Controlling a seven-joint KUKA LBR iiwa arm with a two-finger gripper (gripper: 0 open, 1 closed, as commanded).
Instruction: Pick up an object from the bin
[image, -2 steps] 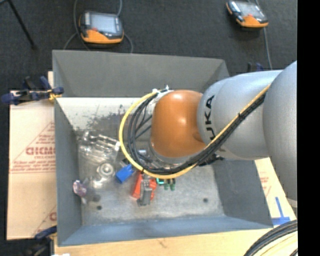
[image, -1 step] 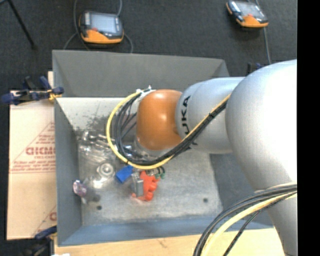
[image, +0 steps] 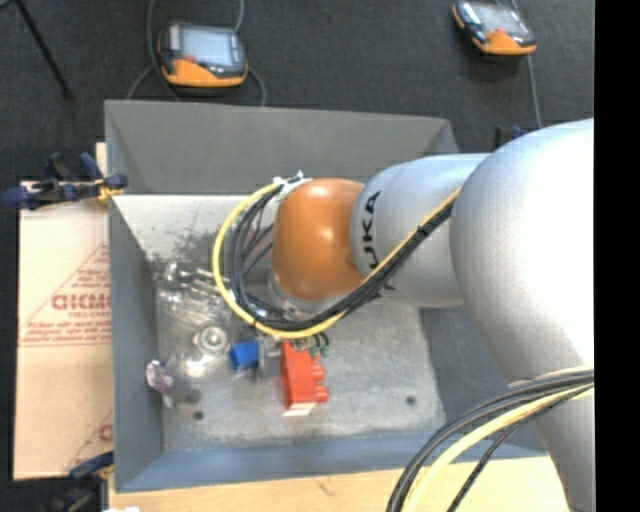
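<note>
The arm (image: 480, 240) hangs over a red block (image: 300, 380) beside a blue piece (image: 243, 356). I cannot tell the gripper (image: 305, 338) state. Seemingly nothing picked yet.

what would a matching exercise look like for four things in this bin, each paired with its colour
Things:
1. blocky thing in the front middle of the bin
2. small chunk just left of it
3. little piece nearest the left wall
4. heap of pieces further back on the left, beside the arm's cables

Colours:
a. blue
b. clear, see-through
c. red
d. pale purple

Pairs: 1-c, 2-a, 3-d, 4-b
</note>
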